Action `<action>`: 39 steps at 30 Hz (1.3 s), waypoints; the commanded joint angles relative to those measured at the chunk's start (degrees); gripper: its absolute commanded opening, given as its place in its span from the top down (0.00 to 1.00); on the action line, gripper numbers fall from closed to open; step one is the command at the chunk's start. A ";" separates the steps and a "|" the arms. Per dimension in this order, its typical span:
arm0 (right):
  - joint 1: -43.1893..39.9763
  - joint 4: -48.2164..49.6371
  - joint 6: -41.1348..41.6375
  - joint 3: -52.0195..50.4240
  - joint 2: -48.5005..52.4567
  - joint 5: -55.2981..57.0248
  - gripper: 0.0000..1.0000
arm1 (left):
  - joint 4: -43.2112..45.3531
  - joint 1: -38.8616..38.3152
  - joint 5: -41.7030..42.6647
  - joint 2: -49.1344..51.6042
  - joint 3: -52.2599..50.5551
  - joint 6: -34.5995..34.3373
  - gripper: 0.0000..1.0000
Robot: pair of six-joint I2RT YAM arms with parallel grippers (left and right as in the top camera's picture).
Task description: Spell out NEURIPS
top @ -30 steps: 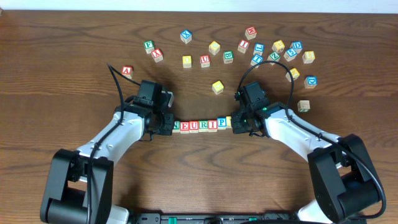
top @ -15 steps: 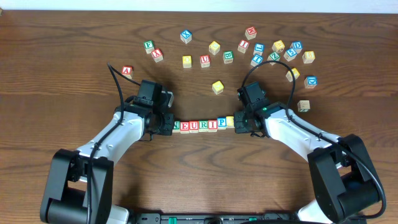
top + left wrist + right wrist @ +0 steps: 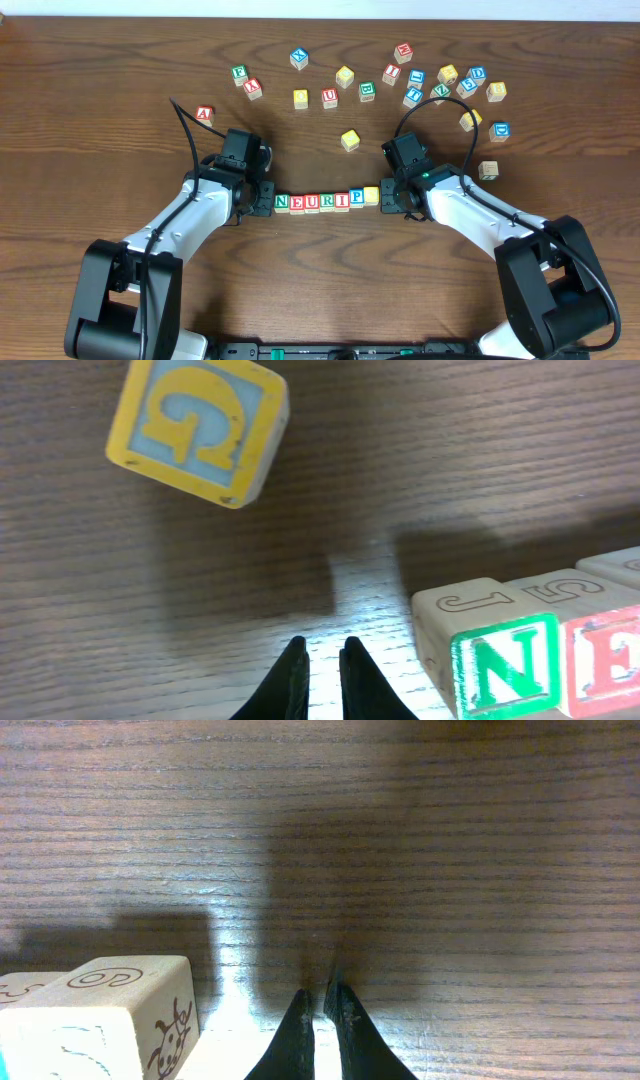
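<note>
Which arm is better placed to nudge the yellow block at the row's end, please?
Likely the right: the right fingers, shut, sit just beside the yellow block; the left fingers are at the far end, by the N block.

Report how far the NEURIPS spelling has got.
Done: the row of wooden letter blocks reads N-E-U-R-I-P, with a seventh, yellow block at the P end; its letter is unreadable. In hand: nothing; left gripper is slightly open, right gripper is shut, both empty. Left: confirm the S.

N block (image 3: 505, 670) lettered green, E block (image 3: 605, 665) red, G block (image 3: 197, 428) yellow on blue.
</note>
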 commanded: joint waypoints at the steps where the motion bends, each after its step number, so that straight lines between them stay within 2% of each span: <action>1: 0.35 -0.20 0.92 0.59 0.48 1.09 0.95 | -0.28 -0.04 -3.39 0.76 1.27 -0.61 0.87; 2: 0.33 -0.20 0.92 0.59 0.48 1.09 0.96 | -0.28 -0.04 -4.61 0.76 1.27 -1.07 0.83; 3: 0.33 -0.17 0.92 0.59 0.48 1.11 0.96 | -0.28 0.00 -5.97 0.76 1.27 -1.55 0.74; 6: 0.33 -0.15 1.01 0.59 0.48 1.14 0.97 | -0.31 0.00 -9.14 0.57 1.27 -2.27 0.69; 8: 0.33 -0.22 1.84 0.59 0.48 1.88 0.97 | -0.33 0.00 -9.25 -0.09 1.27 -2.27 0.59; 10: 0.31 -0.07 1.81 0.59 0.48 1.99 0.98 | -0.35 0.00 -9.25 -1.42 1.27 -2.25 0.40; 12: 0.20 0.24 1.81 0.59 0.48 1.99 0.98 | -0.39 0.00 -9.25 -3.41 1.27 -2.27 0.29; 21: -0.90 0.63 1.70 0.85 -0.13 1.51 0.99 | -5.27 0.00 -9.22 -19.67 1.27 -2.27 0.20; 25: -0.90 -0.17 1.64 0.85 -2.75 1.53 0.99 | -6.62 0.00 -9.25 -24.26 1.27 -2.27 0.19; 27: -0.87 -0.74 1.11 0.85 -4.79 1.51 0.99 | -6.71 0.00 -9.22 -25.59 1.27 -2.27 0.18; 29: -0.79 -2.08 0.59 0.85 -8.55 0.85 0.99 | -6.78 -0.02 -9.22 -26.51 1.27 -2.27 0.12; 35: 1.84 -3.69 -4.09 0.85 -16.46 -1.51 0.99 | -8.37 -0.02 -9.22 -26.49 1.27 -2.27 0.11; 39: 5.66 -4.22 -4.70 0.85 -17.81 -1.51 0.99 | -9.53 -0.02 -9.20 -26.49 1.27 -2.27 0.11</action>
